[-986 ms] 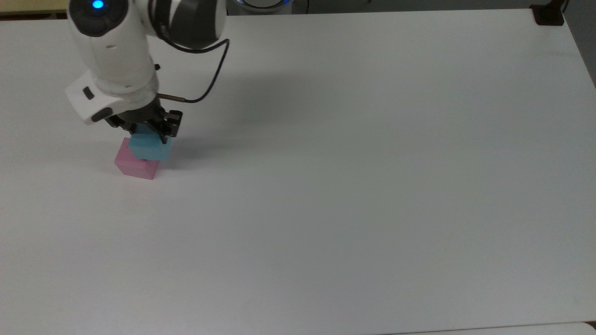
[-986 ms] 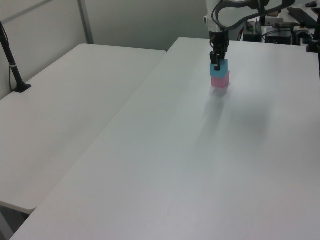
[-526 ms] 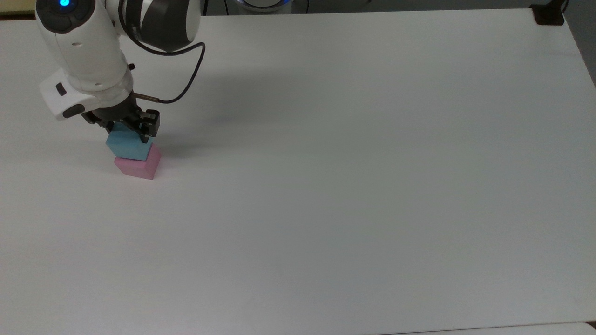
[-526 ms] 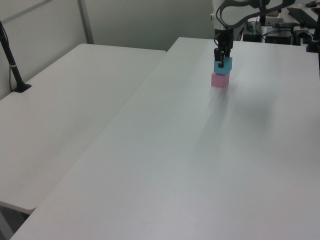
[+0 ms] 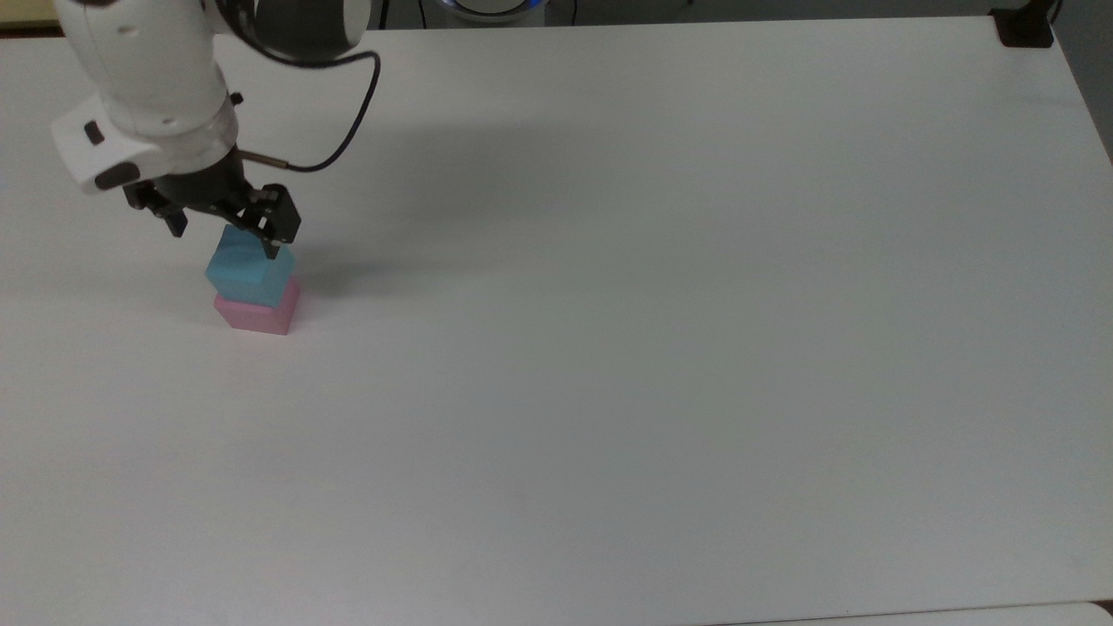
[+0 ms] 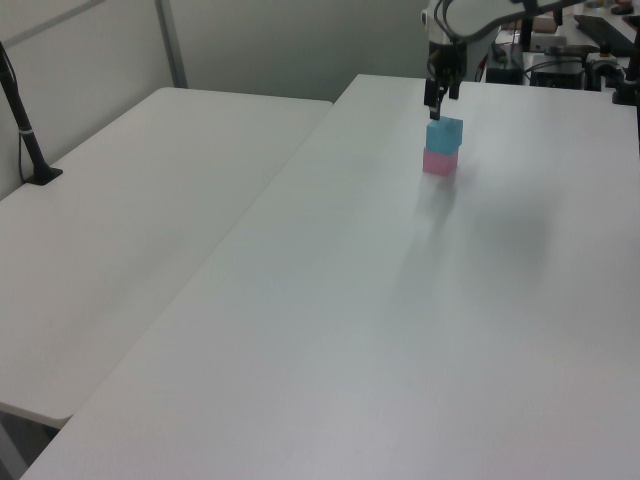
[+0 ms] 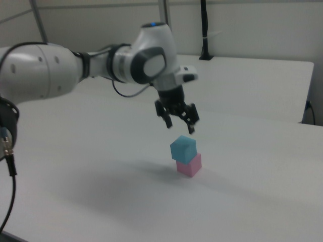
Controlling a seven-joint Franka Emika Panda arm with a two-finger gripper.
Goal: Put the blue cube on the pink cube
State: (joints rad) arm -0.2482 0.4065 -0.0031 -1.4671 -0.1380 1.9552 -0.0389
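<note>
The blue cube point(image 5: 248, 268) point(image 6: 444, 133) point(image 7: 182, 148) rests on top of the pink cube point(image 5: 257, 315) point(image 6: 440, 162) point(image 7: 190, 165), slightly turned against it, near the top view's left edge of the white table point(image 5: 652, 304). My gripper point(image 5: 224, 233) point(image 6: 439, 94) point(image 7: 180, 122) hangs open just above the stack. Its fingers are spread wide and touch neither cube.
A second white table point(image 6: 130, 210) stands at the left view's left with a black post point(image 6: 25, 125) on it. A black clamp point(image 5: 1024, 26) sits at the top view's far right corner. Equipment point(image 6: 570, 55) lies behind the arm's base.
My gripper has let go of the blue cube and risen clear of it. The blue cube now sits slightly turned on the pink cube.
</note>
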